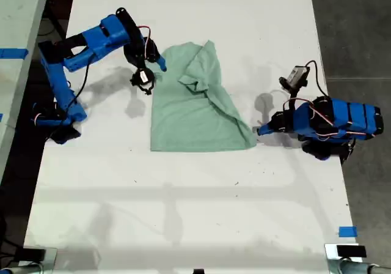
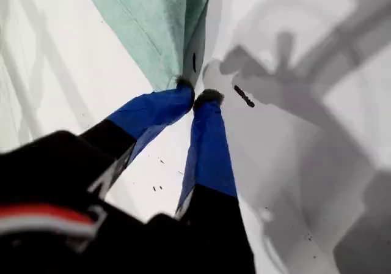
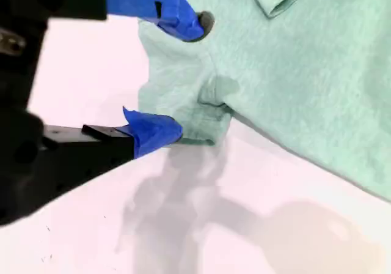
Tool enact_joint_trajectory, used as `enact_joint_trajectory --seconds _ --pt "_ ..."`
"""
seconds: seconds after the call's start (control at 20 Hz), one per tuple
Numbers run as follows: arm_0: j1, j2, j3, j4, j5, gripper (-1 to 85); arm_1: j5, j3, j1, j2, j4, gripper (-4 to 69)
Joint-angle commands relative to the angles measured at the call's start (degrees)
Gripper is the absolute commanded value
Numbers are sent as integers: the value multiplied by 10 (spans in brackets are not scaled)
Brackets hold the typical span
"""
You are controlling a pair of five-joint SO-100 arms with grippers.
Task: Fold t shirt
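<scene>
The wide white surface (image 1: 183,213) filled most of the exterior view, and the pale mint-green, wrinkled short-sleeved t shirt (image 1: 189,112) lay on it slightly above the middle of that view. Its lower part was spread flat. Its upper part was bunched, with a fold of cloth turned over toward the exterior view's right.

Your first blue arm (image 1: 333,122) sat low on the surface at the exterior view's right, folded in on itself and reaching toward the shirt. Your second blue arm (image 1: 85,44) stood at the exterior view's left, raised and bent over toward the shirt's upper corner on that side.

Your first pincer (image 2: 194,98) had its two blue tips pressed together with no gap between them. It was right at the shirt's lower corner on the exterior view's right (image 1: 256,129). The cloth's point touched one tip, but you could not tell whether any fabric was caught between them.

Your second pincer (image 3: 184,78) was spread wide, gripping nothing. One tip was over the cloth and the other at the edge of a small crumpled flap, so that the flap lay between them (image 1: 160,63).

A small strip of blue tape (image 1: 347,231) was stuck to the surface near the exterior view's lower right.
</scene>
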Motion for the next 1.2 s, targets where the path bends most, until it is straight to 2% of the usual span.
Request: enact_joint_trajectory --seconds 0.0,0.35,0.45,0.5,0.55,0.7,1.0,1.15 --pt "-45 -46 -76 11 21 230 -10 33 -8 5 -13 46" --pt "-83 -135 -79 3 25 223 -14 33 -9 5 -13 52" --pt "-83 -177 -98 0 37 198 -11 33 -13 5 -13 52" --pt "-78 -212 -124 14 40 44 -11 33 -13 5 -13 52" --pt "-80 -233 -123 20 15 -1 -11 33 -12 5 -13 52" --pt "-67 -237 -122 20 11 -1 -11 33 -13 5 -13 52" --pt "-39 0 -116 22 14 -1 -12 33 -11 5 -13 52" --pt "-11 42 -151 22 11 -1 -12 33 -10 5 -14 52"
